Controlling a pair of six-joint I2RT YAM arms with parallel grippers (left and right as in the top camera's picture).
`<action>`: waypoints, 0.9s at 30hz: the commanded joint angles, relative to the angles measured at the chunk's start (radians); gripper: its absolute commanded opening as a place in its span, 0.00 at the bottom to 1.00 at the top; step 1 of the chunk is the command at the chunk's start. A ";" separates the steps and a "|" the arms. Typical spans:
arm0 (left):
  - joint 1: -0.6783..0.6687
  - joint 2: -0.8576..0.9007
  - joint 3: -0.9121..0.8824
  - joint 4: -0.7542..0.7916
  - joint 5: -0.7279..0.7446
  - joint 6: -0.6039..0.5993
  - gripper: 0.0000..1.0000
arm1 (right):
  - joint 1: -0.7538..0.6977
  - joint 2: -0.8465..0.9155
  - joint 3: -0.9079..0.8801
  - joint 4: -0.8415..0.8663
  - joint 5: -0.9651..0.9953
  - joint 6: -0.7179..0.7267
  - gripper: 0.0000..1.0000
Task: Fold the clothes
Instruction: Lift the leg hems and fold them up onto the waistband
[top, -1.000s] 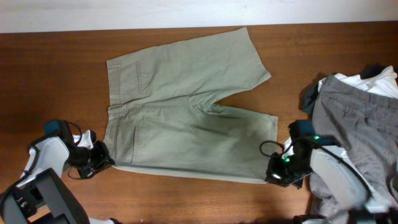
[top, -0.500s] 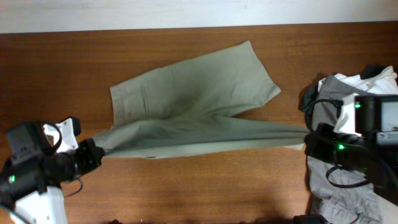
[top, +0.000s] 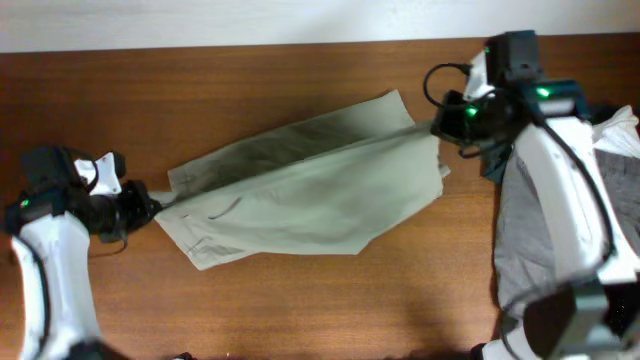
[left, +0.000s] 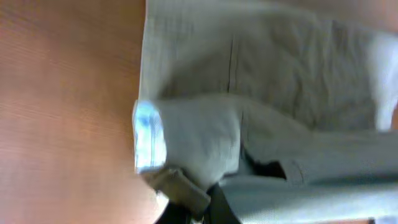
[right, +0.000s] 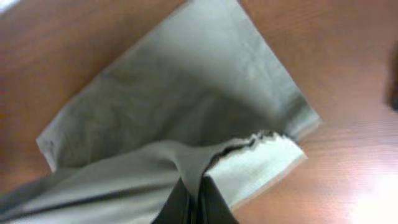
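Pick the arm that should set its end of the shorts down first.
Right, probably. The right gripper holds the shorts by a hem, almost over the lower leg's hem, ready to lower. The left gripper pinches the waistband corner and can anchor.

Matt woven shorts (top: 300, 205), smooth wooden table (top: 300, 310)

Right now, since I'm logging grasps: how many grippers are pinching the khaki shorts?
2. The left gripper clamps the waist end of the shorts at the left; the right gripper clamps a leg hem at the upper right.
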 joint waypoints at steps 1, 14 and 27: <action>0.028 0.141 0.009 0.153 -0.130 -0.007 0.00 | -0.045 0.111 0.021 0.125 0.144 -0.011 0.04; -0.104 0.236 0.010 0.400 -0.259 -0.021 0.70 | -0.047 0.221 0.021 0.366 0.162 -0.013 0.67; -0.102 0.206 0.034 0.014 -0.114 0.082 0.63 | -0.204 0.296 -0.013 -0.034 0.060 -0.216 0.64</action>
